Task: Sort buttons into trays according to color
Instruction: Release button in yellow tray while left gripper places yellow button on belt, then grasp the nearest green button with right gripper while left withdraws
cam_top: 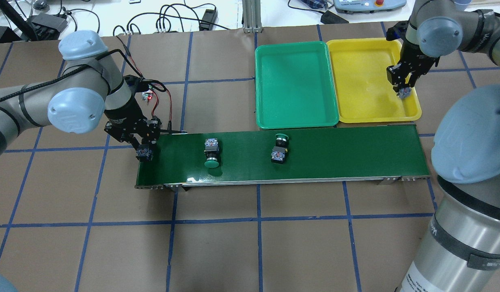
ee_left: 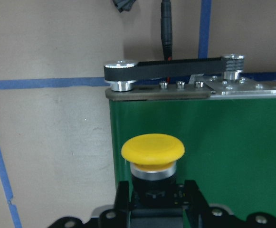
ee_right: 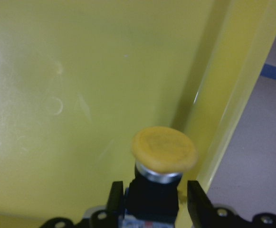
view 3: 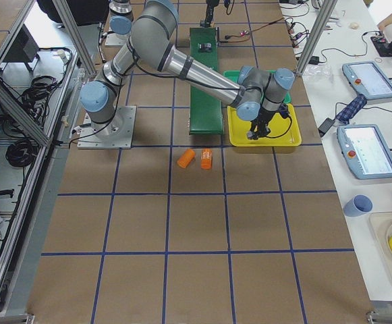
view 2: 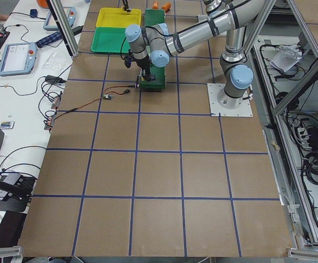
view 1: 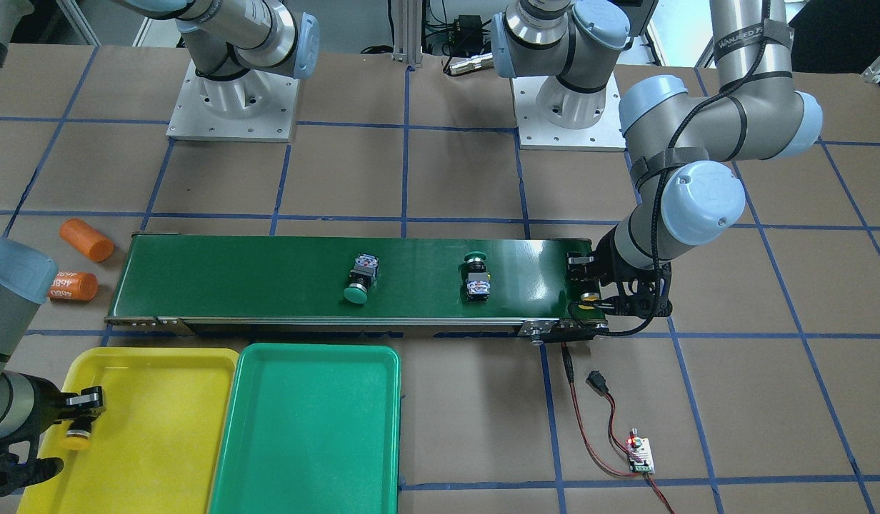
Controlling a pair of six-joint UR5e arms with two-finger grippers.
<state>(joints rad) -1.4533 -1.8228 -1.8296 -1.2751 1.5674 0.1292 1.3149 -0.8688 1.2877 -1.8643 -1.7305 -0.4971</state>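
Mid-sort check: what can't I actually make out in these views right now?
Overhead: the left claw hides the cap of the yellow button it is releasing.
Right wrist: blurred, looking down; whether the second yellow button, between the right claw's opening fingers, touches the yellow tray is unclear.
Side views: both green buttons are too small to read.

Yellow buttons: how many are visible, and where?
2. One yellow button is being released by the left gripper at the conveyor belt's end; the other is being released by the right gripper over the yellow tray.
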